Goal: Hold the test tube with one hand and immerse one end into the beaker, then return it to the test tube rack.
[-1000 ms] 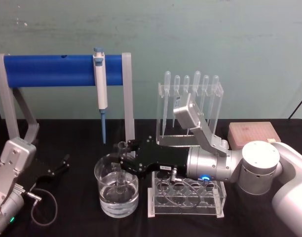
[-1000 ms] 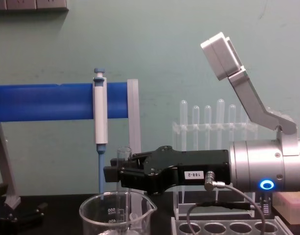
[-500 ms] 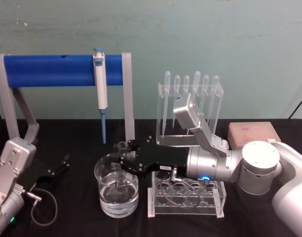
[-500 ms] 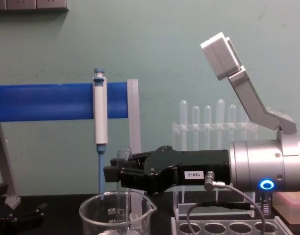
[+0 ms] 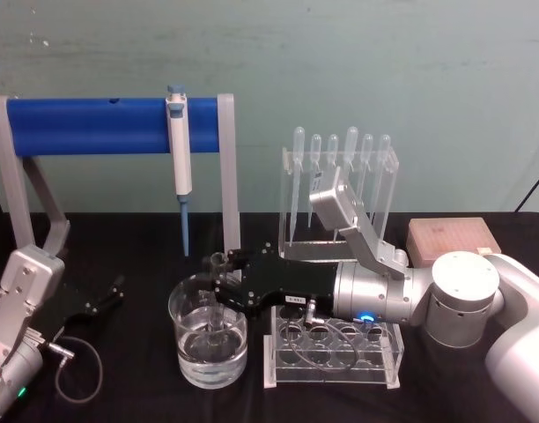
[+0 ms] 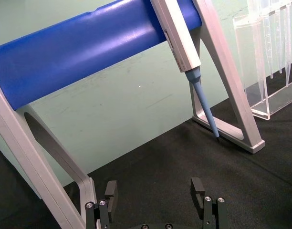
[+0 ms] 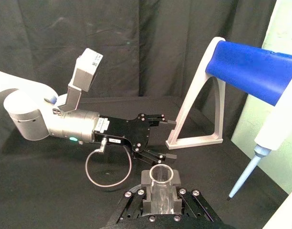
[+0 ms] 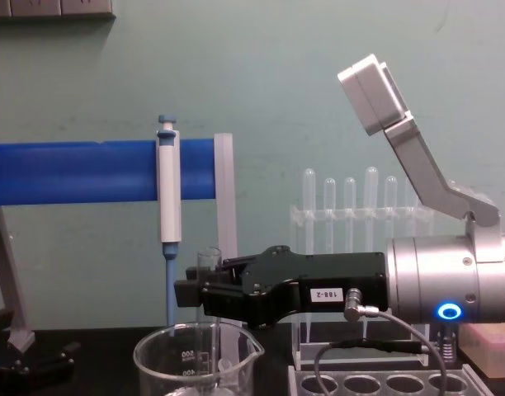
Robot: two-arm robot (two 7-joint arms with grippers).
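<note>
Glass test tube (image 8: 209,264) — clamped in right gripper (image 5: 218,284) — inside beaker (image 5: 192,349).

On the tabletop (image 5: 137,242) the beaker (image 5: 208,352) stands toward our front, left of centre, with the test tube rack (image 5: 335,359) just beside it on the right. Our right tool (image 5: 215,284) reaches in from the right, above the rack, and clasps the test tube (image 8: 209,261) upright over the beaker. The tube's lower end seems to sit inside the beaker, though we cannot tell how deep. Behind the rack stands a pipette holder (image 5: 340,189), and right of that a box (image 5: 452,240). Behind the beaker a bar stand (image 5: 111,125) spans the left half, with a pipettor (image 5: 179,150) hanging from it. Our left tool (image 5: 104,298) rests low at the left, in front of the stand and well apart from the beaker
</note>
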